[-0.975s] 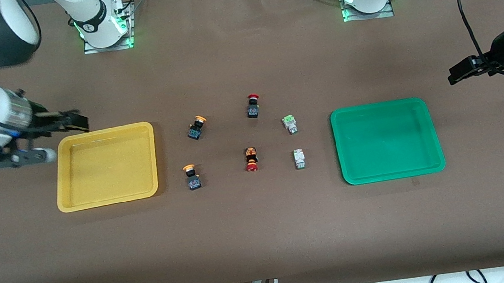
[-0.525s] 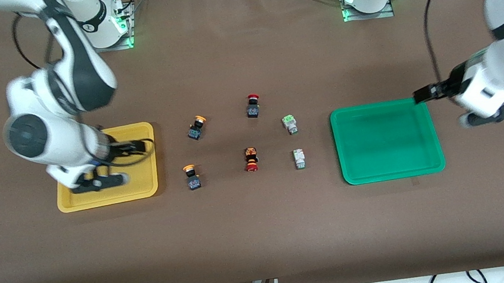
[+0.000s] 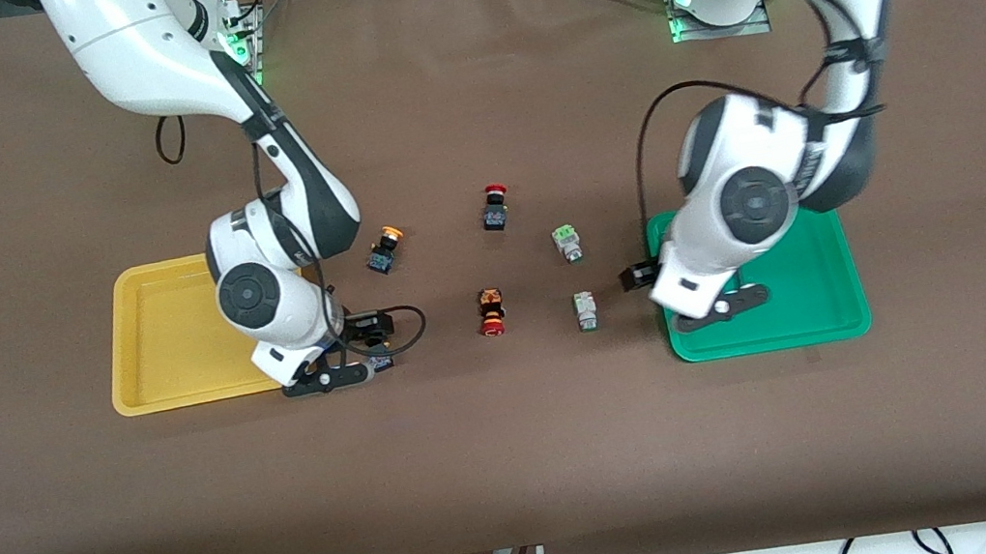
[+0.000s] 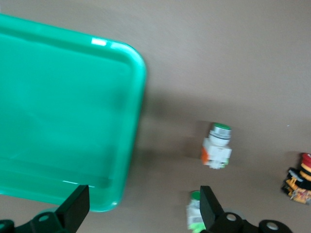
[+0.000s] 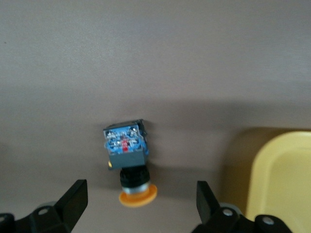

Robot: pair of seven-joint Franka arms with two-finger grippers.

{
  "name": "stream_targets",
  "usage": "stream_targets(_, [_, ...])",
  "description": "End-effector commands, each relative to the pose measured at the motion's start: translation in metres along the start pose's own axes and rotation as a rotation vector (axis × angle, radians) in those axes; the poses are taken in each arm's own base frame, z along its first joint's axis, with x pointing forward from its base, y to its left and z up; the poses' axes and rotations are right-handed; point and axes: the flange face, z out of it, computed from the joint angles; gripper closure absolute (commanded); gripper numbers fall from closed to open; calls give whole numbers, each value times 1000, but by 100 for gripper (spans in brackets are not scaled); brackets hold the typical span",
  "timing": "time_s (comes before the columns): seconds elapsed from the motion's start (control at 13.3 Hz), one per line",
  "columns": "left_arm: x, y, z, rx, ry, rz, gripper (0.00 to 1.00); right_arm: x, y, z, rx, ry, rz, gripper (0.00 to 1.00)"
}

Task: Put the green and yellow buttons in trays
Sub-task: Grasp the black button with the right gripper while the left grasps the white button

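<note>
Nothing had been dropped off yet — both the yellow tray [image 3: 169,335] and the green tray [image 3: 810,308] looked bare, as far as the arms let me see, so all four pickups were left to do. The right hand [image 5: 137,213] hung low over the yellow-capped button [image 5: 127,158] that lay just beside the yellow tray, fingers spread wide to either side of it and holding nothing. The other yellow-capped button [image 3: 384,250] lay farther from the front camera, untouched.

The left hand [image 4: 141,216] hung over the edge of the green tray that faces the buttons, fingers also wide apart and empty. The two green-capped buttons lay on the desk [image 3: 520,459] near that edge: one [image 3: 585,310] nearer the front camera, one [image 3: 567,242] farther. My guess is the nearer one was its target.

The two red-capped buttons [image 3: 490,311] sat in the middle and aren't part of the job.

Hard to see: in the front view the right arm covered its button almost entirely, plus a corner of the yellow tray — and the left arm hid a good chunk of the green one.
</note>
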Motion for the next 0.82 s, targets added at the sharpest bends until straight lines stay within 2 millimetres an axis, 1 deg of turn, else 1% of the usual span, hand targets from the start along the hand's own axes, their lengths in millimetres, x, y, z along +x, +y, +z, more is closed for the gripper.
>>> stream_targets(0.0, [-7,21,38,19,-24,-9,0,4,-7,12,6,18,4,3])
stream_targets(0.07, [-17,28,57,31,-32,2,0,3,-13,20,6,32,-6,5])
stream_targets(0.15, [-26,29,76,34,-27,8,0,1,-19,28,6,45,-12,7])
stream_targets(0.22, [-34,30,90,29,-20,4,0,-1,-21,35,3,43,-16,11])
stream_targets(0.3, [-44,35,103,13,-26,-8,0,-2,-20,39,0,37,-15,18])
stream_targets(0.45, [-56,40,119,-9,-16,-39,0,-2,-19,39,-2,31,-26,41])
stream_targets(0.6, [-68,50,126,-15,-19,-49,0,0,-12,36,-1,30,-28,66])
stream_targets(0.67, [-72,52,127,-11,-24,-53,0,-3,-10,36,-6,6,-24,80])
stream_targets(0.75, [-78,56,125,-7,-27,-51,0,-5,-2,24,-11,-32,-13,92])
